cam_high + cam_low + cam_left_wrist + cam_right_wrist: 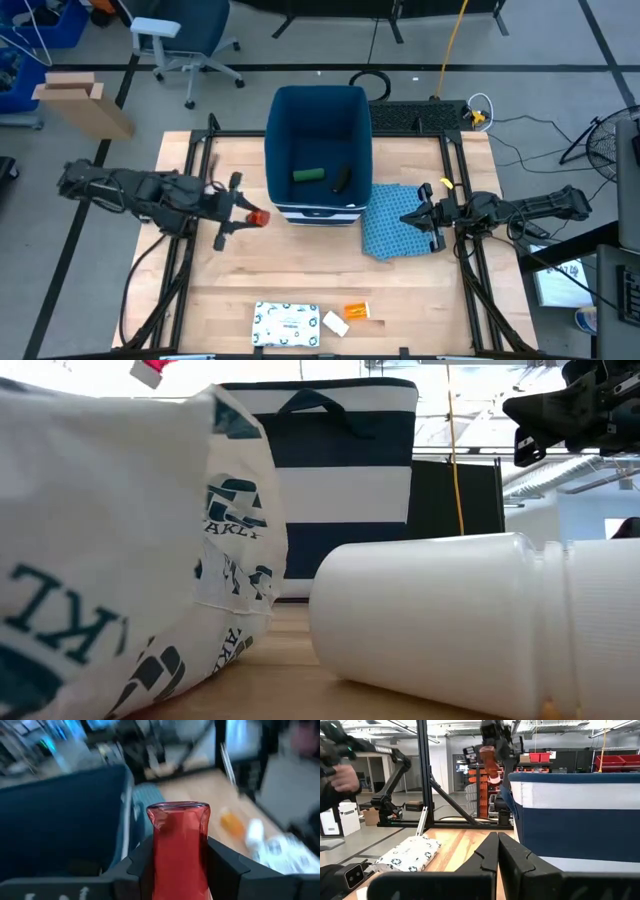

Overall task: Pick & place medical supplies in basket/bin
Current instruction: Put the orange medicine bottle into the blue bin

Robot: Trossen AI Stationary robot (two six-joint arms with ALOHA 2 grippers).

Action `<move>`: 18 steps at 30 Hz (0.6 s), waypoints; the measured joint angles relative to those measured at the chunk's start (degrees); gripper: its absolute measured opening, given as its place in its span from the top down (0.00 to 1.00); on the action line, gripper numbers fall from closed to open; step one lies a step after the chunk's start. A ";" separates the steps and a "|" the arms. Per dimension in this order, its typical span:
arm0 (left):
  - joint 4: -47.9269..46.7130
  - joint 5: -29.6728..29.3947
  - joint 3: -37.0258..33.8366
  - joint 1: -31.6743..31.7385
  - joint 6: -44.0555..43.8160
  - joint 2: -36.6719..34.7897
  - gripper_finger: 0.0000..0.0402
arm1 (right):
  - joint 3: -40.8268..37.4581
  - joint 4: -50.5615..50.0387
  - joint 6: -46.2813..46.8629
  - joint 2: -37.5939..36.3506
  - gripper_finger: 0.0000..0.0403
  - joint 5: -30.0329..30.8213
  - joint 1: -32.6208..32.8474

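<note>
The dark-blue bin stands at the table's far middle, with a green box and a dark item lying on its floor. Left of the bin, my left gripper is shut on the red-white tube, raised above the table. My right gripper waits shut over the blue patterned cloth, right of the bin. Near the front edge lie the white speckled packet, a small white piece and the orange pill bottle. My left gripper pinches the tube's red body between its two fingers. The tube's red end sticks out past the fingertips. The fingers come nearly level from the table's left and lie along the tube. The tube is lifted clear of the table.
The bin's near left wall stands close beside my left gripper. Black frame rails run along the table's left and right sides. A person's hand shows in the room beyond the table.
</note>
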 joint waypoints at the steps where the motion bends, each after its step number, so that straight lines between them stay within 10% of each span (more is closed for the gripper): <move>1: 4.66 -0.22 -3.92 0.50 -0.97 -2.56 0.65 | 0.00 0.00 -0.01 0.00 1.00 0.00 0.01; 9: 28.48 -2.96 -26.87 1.39 -5.98 -14.72 0.66 | 0.00 -0.02 0.39 -0.02 1.00 0.00 0.02; 18: 34.83 -3.36 -34.68 1.40 -6.69 -16.79 0.64 | 0.01 -0.07 -0.27 -0.02 1.00 0.00 0.01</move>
